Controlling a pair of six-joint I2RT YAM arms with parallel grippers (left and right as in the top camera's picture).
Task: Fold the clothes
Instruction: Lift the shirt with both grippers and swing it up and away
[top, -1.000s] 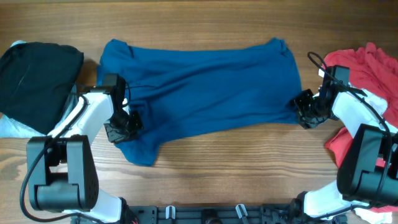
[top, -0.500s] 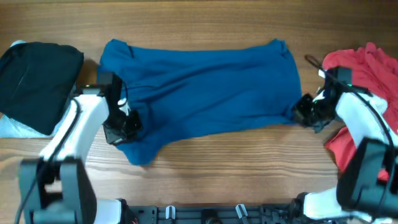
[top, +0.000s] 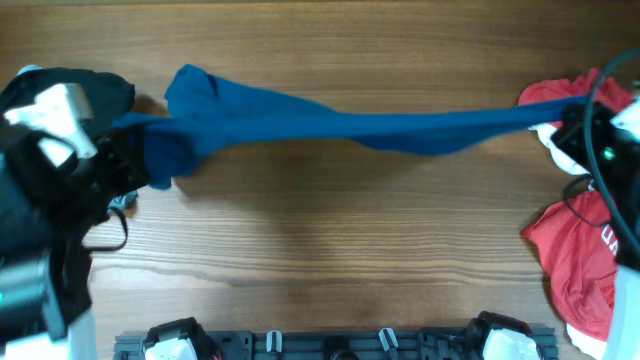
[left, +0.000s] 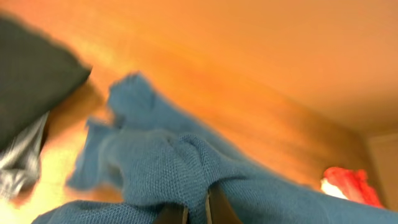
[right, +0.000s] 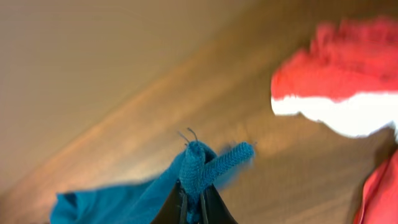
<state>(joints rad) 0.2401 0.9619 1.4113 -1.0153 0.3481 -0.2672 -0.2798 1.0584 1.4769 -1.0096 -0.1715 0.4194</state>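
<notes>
The dark blue T-shirt hangs off the table, pulled into a long narrow band between my two grippers. My left gripper is shut on its left end, where a sleeve sticks up. In the left wrist view the left gripper pinches bunched blue knit between dark fingers. At the right, my right gripper is shut on the other end. The right wrist view shows this gripper clamping a folded hem that pokes up past the fingertips.
A black garment lies at the far left over something pale blue. Red clothes with white lettering are piled at the right edge, and more red and white cloth lies beyond the right gripper. Bare wooden table lies under the stretched shirt.
The right gripper closed on the shirt's right edge. Both arms then rose and pulled apart, lifting the flat-lying shirt off the table into a taut band.
</notes>
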